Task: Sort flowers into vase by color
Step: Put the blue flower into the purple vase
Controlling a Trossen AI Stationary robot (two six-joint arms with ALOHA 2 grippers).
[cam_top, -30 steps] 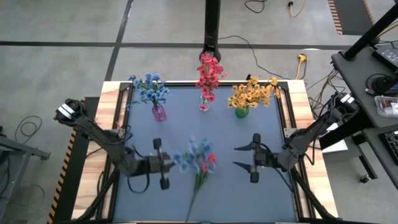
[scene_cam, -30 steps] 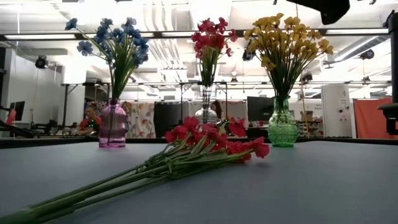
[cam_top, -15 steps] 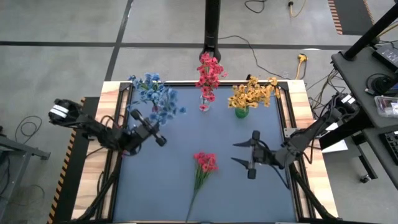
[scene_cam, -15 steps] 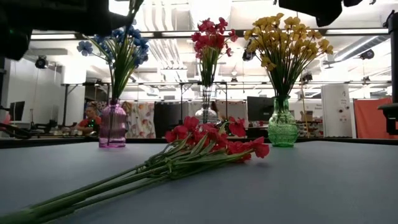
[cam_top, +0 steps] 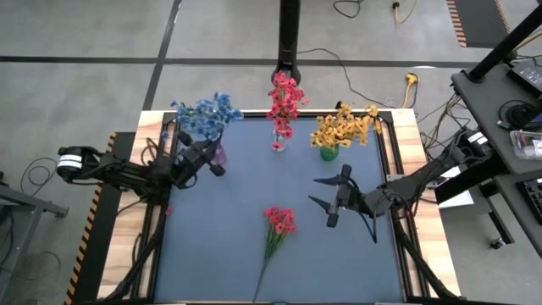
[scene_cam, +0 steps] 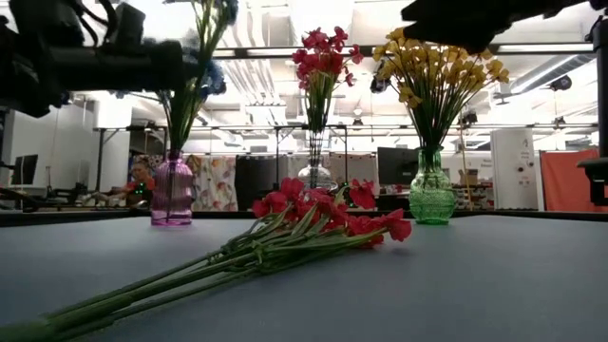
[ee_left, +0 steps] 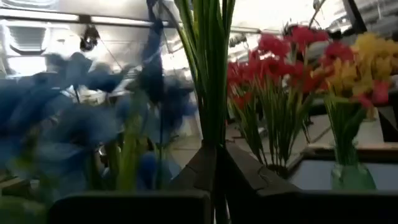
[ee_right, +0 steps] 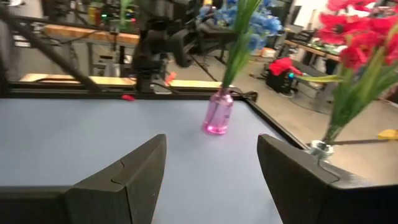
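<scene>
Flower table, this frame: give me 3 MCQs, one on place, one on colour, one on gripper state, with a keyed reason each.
1. Where do the loose red flowers lie?
A. on the table mat, in front of the vases
B. in the green vase
C. on the floor

2. Which vase holds the yellow-orange flowers?
A. pink
B. clear
C. green

3. How is the left gripper?
A. open and empty
B. shut on the blue flowers' stems
C. shut on a vase

Answers:
1 A: the high view shows the bunch flat on the mat, apart from every vase.
2 C: the low view shows their stems in green glass.
3 B: the left wrist view shows green stems pinched between its fingers, by the pink vase.
</scene>
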